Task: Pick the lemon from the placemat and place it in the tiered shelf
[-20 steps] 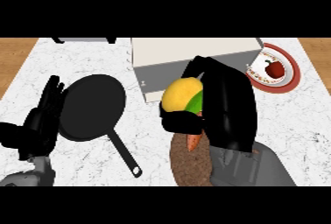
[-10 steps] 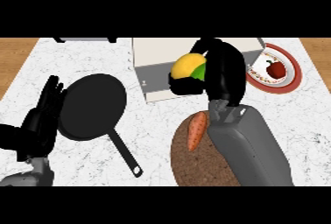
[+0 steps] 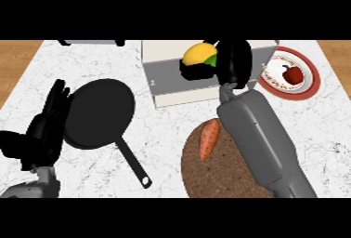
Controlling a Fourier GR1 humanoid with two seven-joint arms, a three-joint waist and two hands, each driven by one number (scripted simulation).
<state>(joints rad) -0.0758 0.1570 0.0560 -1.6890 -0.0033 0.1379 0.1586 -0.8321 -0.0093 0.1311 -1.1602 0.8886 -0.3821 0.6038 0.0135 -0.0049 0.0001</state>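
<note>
My right hand (image 3: 231, 62) is curled round the yellow lemon (image 3: 197, 53), which shows a green patch on its right side. Hand and lemon hang over the grey tiered shelf (image 3: 171, 81) at the counter's back. The brown round placemat (image 3: 219, 174) lies at the front, partly under my right forearm, with an orange carrot (image 3: 209, 138) on its upper edge. My left hand (image 3: 41, 132) rests open at the left edge, fingers up.
A black frying pan (image 3: 99, 114) lies left of centre, its handle pointing toward the front right. A red-rimmed plate (image 3: 305, 76) holding a red pepper (image 3: 293, 74) sits at the back right. Wooden floor shows beyond both counter ends.
My right hand has carried the lemon away from the placemat toward the back, and it is now over the shelf. The left hand has not moved.
</note>
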